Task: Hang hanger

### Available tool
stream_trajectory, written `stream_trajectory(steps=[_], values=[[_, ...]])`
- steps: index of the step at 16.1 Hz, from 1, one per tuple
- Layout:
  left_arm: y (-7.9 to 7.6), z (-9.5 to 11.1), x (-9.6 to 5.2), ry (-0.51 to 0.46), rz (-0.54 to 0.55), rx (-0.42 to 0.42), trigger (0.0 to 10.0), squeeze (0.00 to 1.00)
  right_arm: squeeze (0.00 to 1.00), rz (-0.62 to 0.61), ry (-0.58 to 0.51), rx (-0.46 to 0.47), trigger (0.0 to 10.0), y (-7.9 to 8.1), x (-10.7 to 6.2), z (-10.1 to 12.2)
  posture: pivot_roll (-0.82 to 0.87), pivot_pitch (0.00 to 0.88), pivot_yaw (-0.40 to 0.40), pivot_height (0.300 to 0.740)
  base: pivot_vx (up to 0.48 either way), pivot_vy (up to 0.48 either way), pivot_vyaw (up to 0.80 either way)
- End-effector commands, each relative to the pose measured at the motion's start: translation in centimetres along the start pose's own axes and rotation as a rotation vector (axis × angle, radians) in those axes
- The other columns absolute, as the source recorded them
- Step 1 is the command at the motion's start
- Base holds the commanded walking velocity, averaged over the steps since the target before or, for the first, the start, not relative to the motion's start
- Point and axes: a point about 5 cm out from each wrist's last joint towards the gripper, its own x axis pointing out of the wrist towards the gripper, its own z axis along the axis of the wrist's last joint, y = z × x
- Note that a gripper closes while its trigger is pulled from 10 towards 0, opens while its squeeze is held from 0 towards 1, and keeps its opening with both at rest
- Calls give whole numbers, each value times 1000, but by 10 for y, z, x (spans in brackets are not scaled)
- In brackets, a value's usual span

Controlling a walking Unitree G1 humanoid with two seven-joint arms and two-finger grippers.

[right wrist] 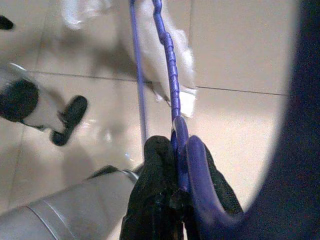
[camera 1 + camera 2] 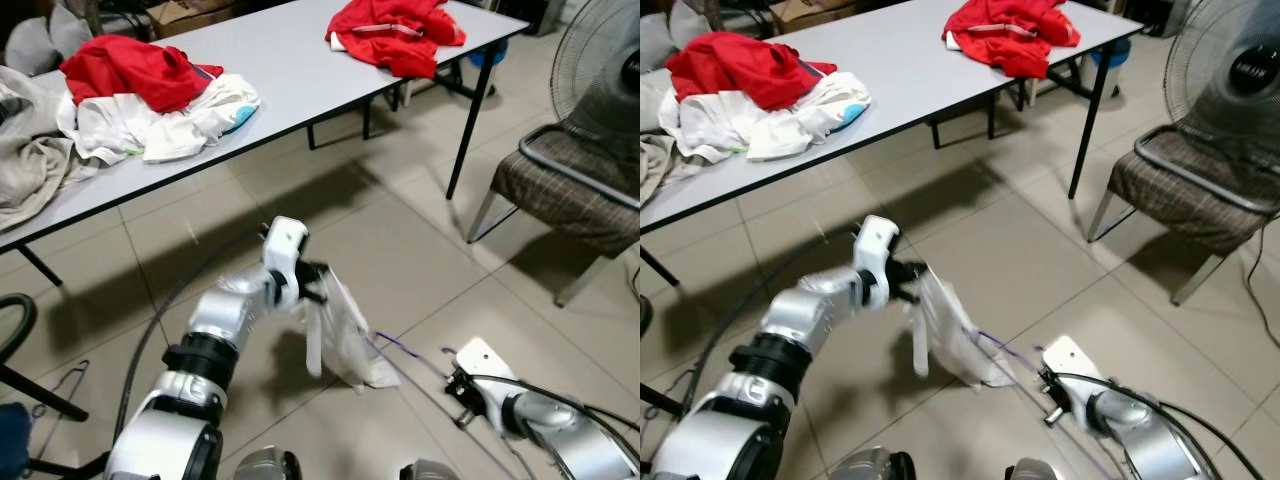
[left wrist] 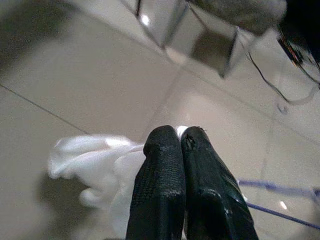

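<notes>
A white garment (image 2: 343, 335) hangs from my left gripper (image 2: 318, 283), which is shut on its top edge; its lower end rests on the floor tiles. In the left wrist view the black fingertips (image 3: 170, 155) pinch the white cloth (image 3: 95, 160). A thin purple hanger (image 2: 395, 345) runs from the garment toward my right gripper (image 2: 458, 385), low at the front right. The right wrist view shows that gripper (image 1: 174, 150) shut on the purple hanger (image 1: 170, 75), whose bar leads into the white garment (image 1: 165, 55).
A long grey table (image 2: 290, 70) stands behind, carrying a pile of red and white clothes (image 2: 150, 95) and a red garment (image 2: 395, 35). A chair (image 2: 570, 195) and a fan (image 2: 600, 70) stand at the right. A wire hanger (image 2: 60, 385) lies on the floor at left.
</notes>
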Motion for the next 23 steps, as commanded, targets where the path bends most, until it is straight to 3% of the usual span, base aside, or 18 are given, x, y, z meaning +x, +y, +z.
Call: stream_trajectory(steps=[1,2,4,6,7,8,9,10,11,13,14,16,17,23], values=[[3,26,-6,-93,3,54,0,0,0,-6,149,23,10000,1,-1,-24,-154,0,111,740,0,0,0],[-1,28,-5,-104,-14,59,0,0,0,22,129,156,10000,5,0,-25,-151,0,108,740,0,0,0],[-3,29,-5,-112,-28,57,0,0,0,36,204,80,10000,7,0,-39,-150,0,106,740,0,0,0],[-2,28,-6,-115,-36,63,0,0,0,7,178,91,10000,4,-1,-38,-148,0,104,740,0,0,0],[1,25,-7,-100,-23,74,0,0,0,-88,102,70,10000,-9,-2,-29,-150,0,105,740,0,0,0],[7,19,-9,-79,6,84,0,0,0,-219,-138,19,10000,-23,-6,1,-151,0,106,740,0,0,0],[9,17,-9,-71,23,95,0,0,0,-255,-246,40,10000,-27,-10,15,-151,0,106,740,0,0,0],[17,12,-12,-52,79,109,0,0,0,-270,-485,166,10000,-31,-23,43,-155,0,107,740,0,0,0],[26,9,-16,-60,133,89,0,0,0,-201,-684,258,10000,-26,-41,63,-158,0,105,740,0,0,0],[20,18,-19,-131,74,62,0,0,0,-162,-468,82,10000,-13,-26,43,-158,0,105,740,0,0,0],[13,24,-20,-169,17,66,0,0,0,-201,-381,-41,10000,-11,-19,32,-158,0,104,740,0,0,0],[-3,34,-22,-224,-89,99,0,0,0,-215,-416,-22,10000,-9,-19,32,-160,0,106,740,0,0,0],[-11,41,-23,-250,-128,121,0,0,0,-248,-416,-67,10000,-13,-21,35,-160,0,106,740,0,0,0],[-34,44,-24,-211,-238,235,0,0,0,-262,-470,-128,10000,-20,-29,52,-166,0,107,740,0,0,0]])
